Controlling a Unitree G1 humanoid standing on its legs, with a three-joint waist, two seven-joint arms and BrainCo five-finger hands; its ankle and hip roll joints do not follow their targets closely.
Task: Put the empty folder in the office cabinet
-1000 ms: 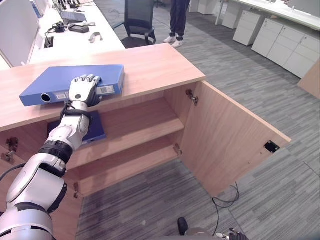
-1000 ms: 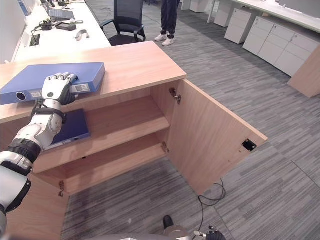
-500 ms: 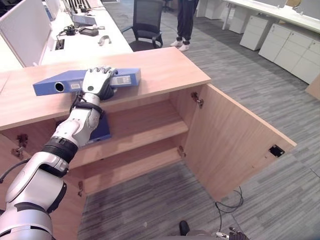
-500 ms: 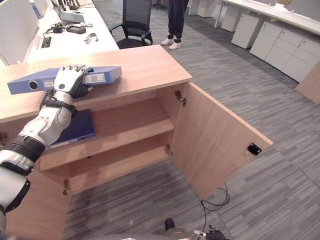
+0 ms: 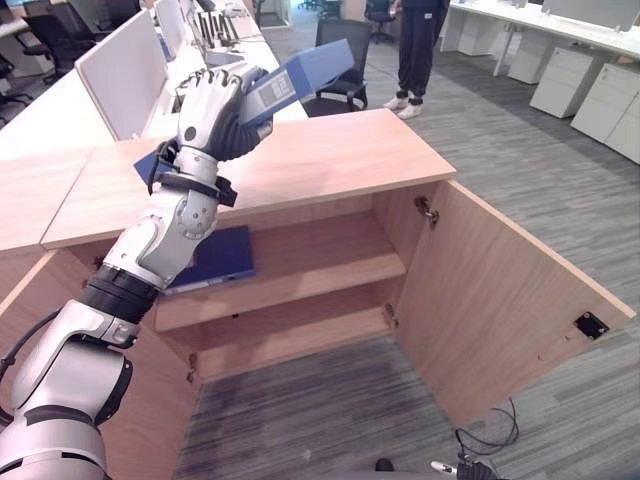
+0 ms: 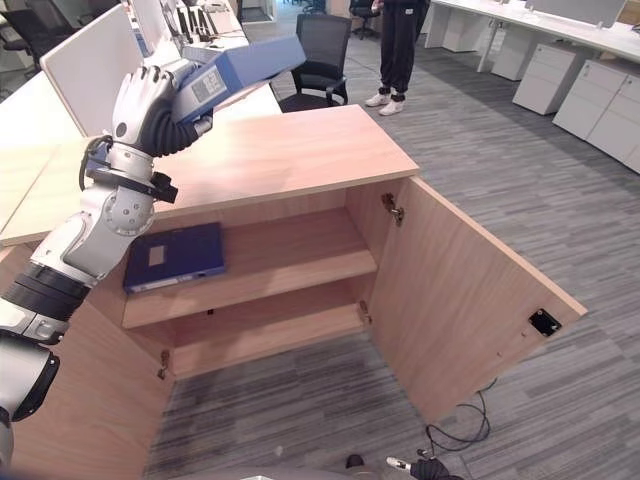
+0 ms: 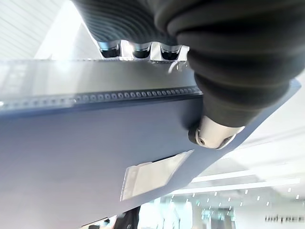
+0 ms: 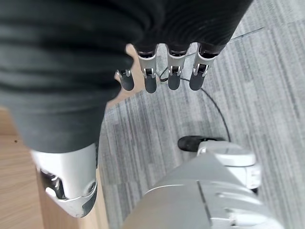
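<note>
A light blue lever-arch folder (image 5: 305, 72) hangs tilted in the air above the wooden office cabinet (image 5: 330, 150), its far end raised. My left hand (image 5: 213, 108) is shut on its near end, fingers over the spine label; in the left wrist view the thumb (image 7: 217, 131) presses on the folder's cover (image 7: 95, 157). The cabinet's right door (image 5: 505, 300) stands wide open, showing two shelves. My right hand (image 8: 171, 71) hangs low over the carpet with relaxed fingers, holding nothing.
A dark blue folder (image 5: 215, 258) lies flat on the left part of the upper shelf (image 5: 320, 255). A black office chair (image 6: 325, 50) and a standing person (image 5: 415, 45) are behind the cabinet. White desks with screens run along the back left.
My left hand has lifted the light blue folder off the cabinet top and tipped it upward. The camera has also shifted.
</note>
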